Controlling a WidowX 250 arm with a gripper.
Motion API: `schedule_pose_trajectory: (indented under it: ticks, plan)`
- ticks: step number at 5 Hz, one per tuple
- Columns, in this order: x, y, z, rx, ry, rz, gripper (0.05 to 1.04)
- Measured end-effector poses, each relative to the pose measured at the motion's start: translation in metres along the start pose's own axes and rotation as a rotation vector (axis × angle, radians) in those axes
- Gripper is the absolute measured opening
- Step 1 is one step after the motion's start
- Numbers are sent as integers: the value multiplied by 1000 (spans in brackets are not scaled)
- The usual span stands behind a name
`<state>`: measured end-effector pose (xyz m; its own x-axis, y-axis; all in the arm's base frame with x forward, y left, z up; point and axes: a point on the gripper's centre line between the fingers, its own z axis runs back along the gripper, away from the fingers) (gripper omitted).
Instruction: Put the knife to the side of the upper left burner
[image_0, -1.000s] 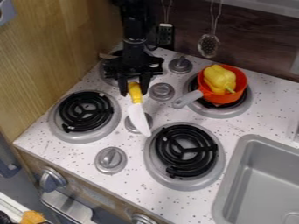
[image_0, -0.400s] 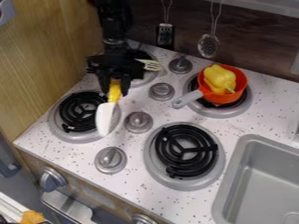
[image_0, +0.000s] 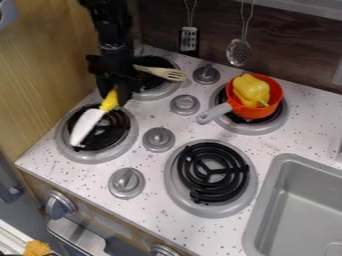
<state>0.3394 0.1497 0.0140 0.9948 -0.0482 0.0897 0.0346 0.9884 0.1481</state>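
I had the black two-finger gripper (image_0: 112, 100) clamped on the slim, white-bladed plastic knife (image_0: 87, 124). It seemed light, stiff, best held by its yellow handle (image_0: 109, 101)

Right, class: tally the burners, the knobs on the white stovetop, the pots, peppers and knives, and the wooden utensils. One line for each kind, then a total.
Burners: 4
Stovetop knobs: 4
Pot: 1
Pepper: 1
Knife: 1
Wooden utensil: 1
Total: 12
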Motion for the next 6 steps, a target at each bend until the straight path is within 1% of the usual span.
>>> schedule_pose_trajectory:
  ticks: [1,2,3,4,5,6]
  plan:
    - [12,15,-1,19,-63,-69,506]
    - [27,27,-11,42,-87,-93,506]
    - [39,38,-15,78,-78,-109,506]
    - [44,46,-22,133,-64,-118,506]
    - [50,48,-25,150,-85,-124,506]
    - [58,48,-33,143,-97,-137,506]
